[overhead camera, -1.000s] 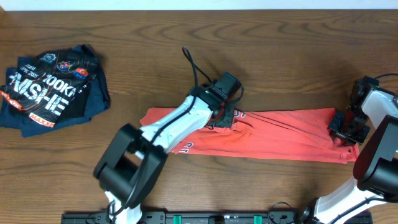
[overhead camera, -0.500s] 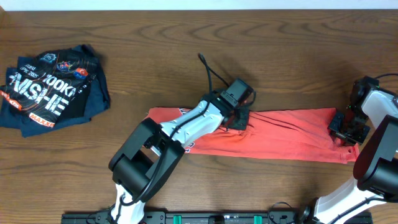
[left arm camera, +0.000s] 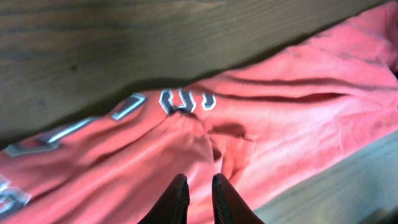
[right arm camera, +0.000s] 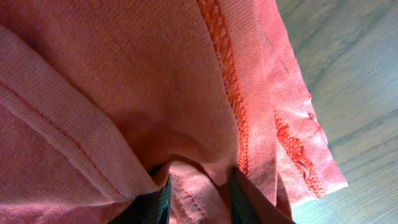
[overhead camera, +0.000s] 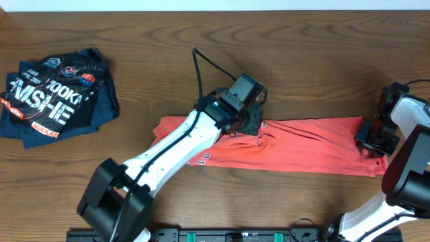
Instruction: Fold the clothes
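A coral shirt [overhead camera: 302, 148] lies stretched in a long band across the middle of the wooden table [overhead camera: 201, 33], with a crumpled dark garment [overhead camera: 57, 97] well apart at the left end. The left arm reaches diagonally over the shirt, its left claw [left arm camera: 200, 190] pointing down near the white lettering, fingers narrowly apart and gripping nothing. The right claw [right arm camera: 199, 186], at the right end, is open around a fold by the shirt's hem.

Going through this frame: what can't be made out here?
Overhead: left gripper fingertips, hidden under its own wrist.
Left wrist: T-shirt print, lost in folds and cut off at the frame's left edge.
Right wrist: right gripper fingertips, buried in cloth.
Overhead: dark garment lettering, partly folded under.
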`<state>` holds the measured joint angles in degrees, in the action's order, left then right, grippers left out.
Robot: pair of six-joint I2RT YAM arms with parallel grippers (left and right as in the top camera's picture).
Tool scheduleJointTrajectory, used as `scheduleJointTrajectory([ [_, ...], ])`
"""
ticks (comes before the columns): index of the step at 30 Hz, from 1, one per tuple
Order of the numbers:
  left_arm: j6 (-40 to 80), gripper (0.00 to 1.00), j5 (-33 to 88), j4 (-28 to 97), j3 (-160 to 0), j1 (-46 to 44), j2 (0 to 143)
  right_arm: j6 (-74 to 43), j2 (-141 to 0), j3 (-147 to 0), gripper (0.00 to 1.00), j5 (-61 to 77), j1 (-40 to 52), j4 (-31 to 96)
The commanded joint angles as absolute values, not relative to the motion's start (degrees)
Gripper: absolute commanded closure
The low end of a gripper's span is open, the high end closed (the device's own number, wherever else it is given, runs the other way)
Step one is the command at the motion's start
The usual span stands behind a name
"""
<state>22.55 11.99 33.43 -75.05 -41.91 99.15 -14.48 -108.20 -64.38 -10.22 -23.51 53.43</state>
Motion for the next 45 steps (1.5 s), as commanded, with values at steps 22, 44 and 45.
scheduleJointTrajectory([
  [22, 25.50, 0.84, 13.02, 25.17, -71.44, -47.44, 115.50, -15.16, -110.89, -63.31, 0.69, -4.03, -23.57, 51.59],
  [44, 21.52, 0.71, 0.47, 43.64, -71.57, -28.58, 95.11, -11.55, -109.10, -73.43, 0.46, -2.00, -25.61, 60.45],
  [45, 21.52, 0.71, 0.47, 44.21, -71.57, -28.21, 95.11, -10.52, -109.06, -74.15, 0.38, -2.57, -25.89, 61.17],
])
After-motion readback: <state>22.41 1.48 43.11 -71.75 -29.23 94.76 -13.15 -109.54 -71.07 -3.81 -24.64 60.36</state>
